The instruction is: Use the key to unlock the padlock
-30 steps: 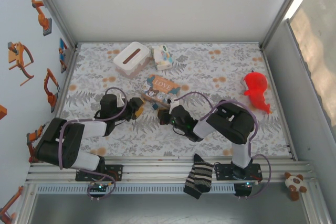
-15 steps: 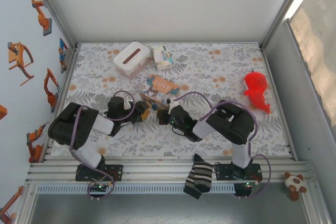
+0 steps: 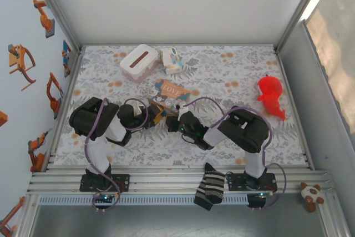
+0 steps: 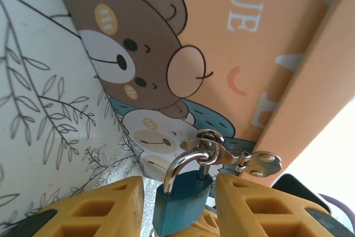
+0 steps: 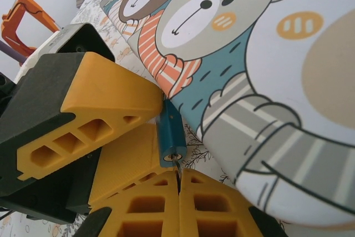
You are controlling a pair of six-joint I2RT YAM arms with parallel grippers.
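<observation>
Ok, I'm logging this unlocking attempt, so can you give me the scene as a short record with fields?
left tool: closing on the upright padlock
padlock: blue, small
right tool: shut, tips at the padlock's bottom end; it pinches the key
shackle: looks seated in the body, not yet open
key: at the padlock's bottom end, between the right tool's tips
behind: bear-printed box

Leaf-patterned tabletop (image 3: 233, 73) sits boxed by pale walls (image 3: 177, 4) (robot stickers (image 3: 22, 62) on the left one).
</observation>
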